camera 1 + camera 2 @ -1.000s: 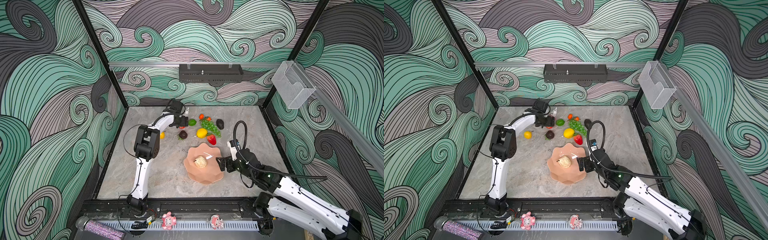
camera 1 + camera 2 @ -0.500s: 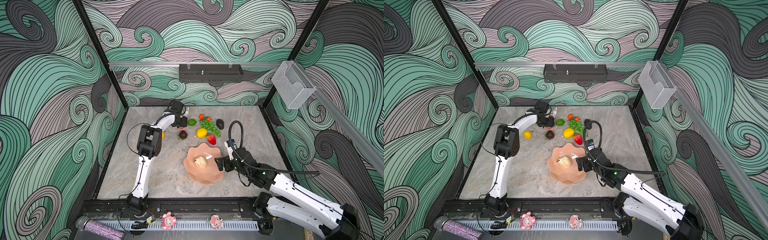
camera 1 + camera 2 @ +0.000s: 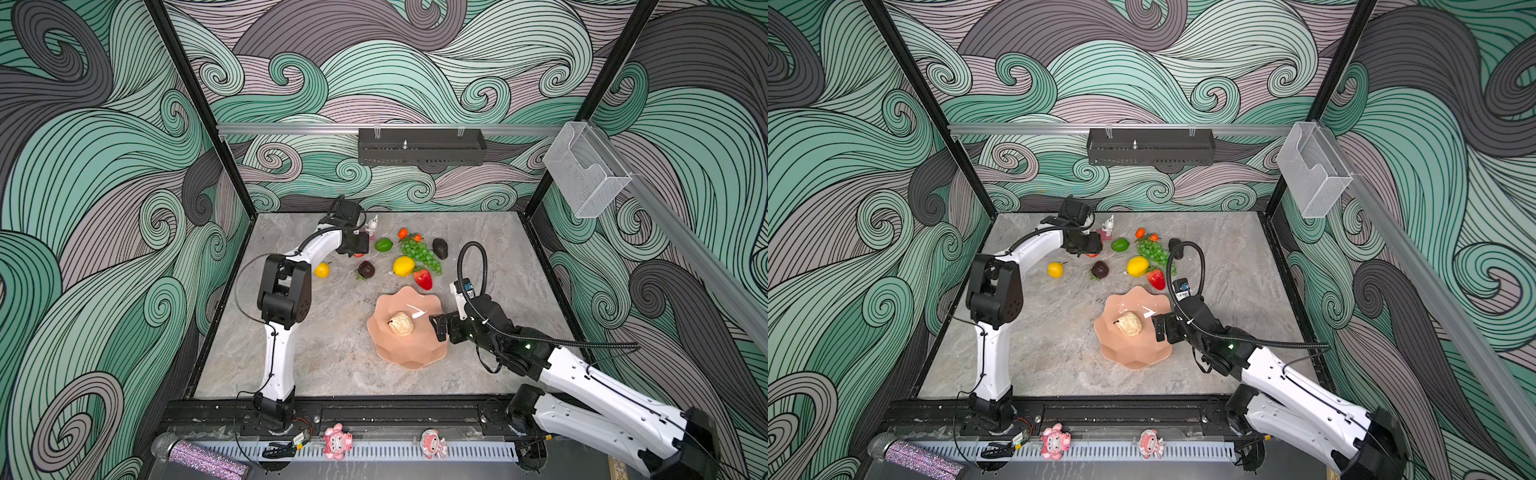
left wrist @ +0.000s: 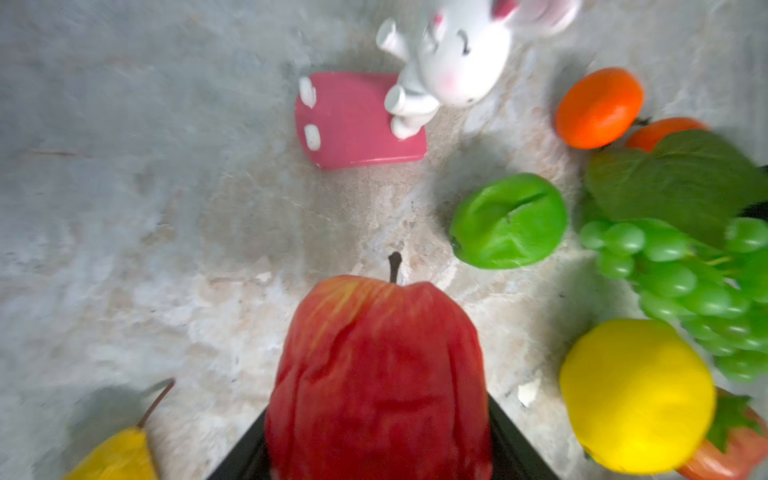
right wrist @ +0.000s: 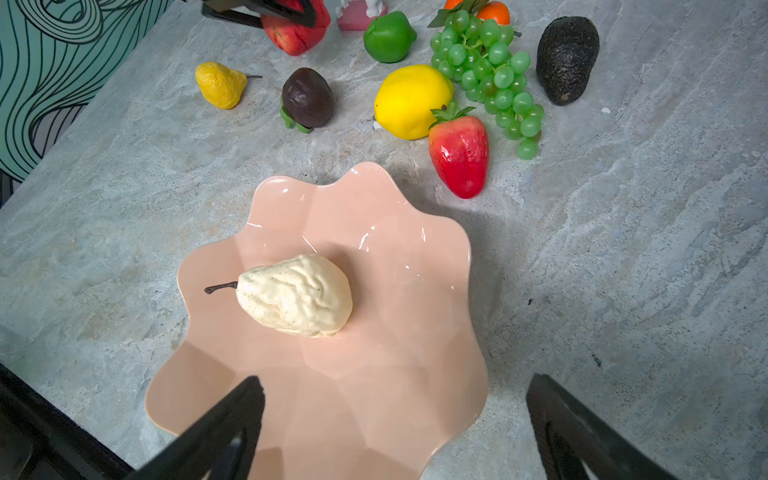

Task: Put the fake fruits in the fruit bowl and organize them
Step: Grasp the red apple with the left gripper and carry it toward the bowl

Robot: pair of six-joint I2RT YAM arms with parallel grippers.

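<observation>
At the back of the surface (image 5: 623, 249), just beside the rabbit (image 4: 449, 54), my left hand (image 3: 357, 248) has closed on the apple (image 4: 378, 374). A second ago its fingers stood wider; now the left wrist view shows red skin filling the gap between them. (Whether the apple has left the surface yet I cannot tell. From the right wrist view it looks tilted, with fingers clamped across its top.) I judge that this makes it the second fruit on its way, and the next thing is a lift and a carry forward to the bowl (image 5: 415, 374).

My right hand (image 5: 395, 399) is wide open and empty, hanging at the bowl's rim on its own side, and has hardly moved in that second. The bowl holds only the cream pear (image 5: 297, 295), lying on its side near the middle, so most of the task lies ahead.

The lime (image 5: 388, 37), oranges (image 4: 598, 108), grapes (image 5: 490, 70), avocado (image 5: 567, 58), lemon (image 5: 411, 102), strawberry (image 5: 459, 153), dark fruit (image 5: 307, 97) and yellow pear (image 5: 220, 85) all lie on the surface beyond the bowl. The strawberry lies nearest the rim and looks an easy pick for my right hand, provided it stays clear of the apple's drop.
</observation>
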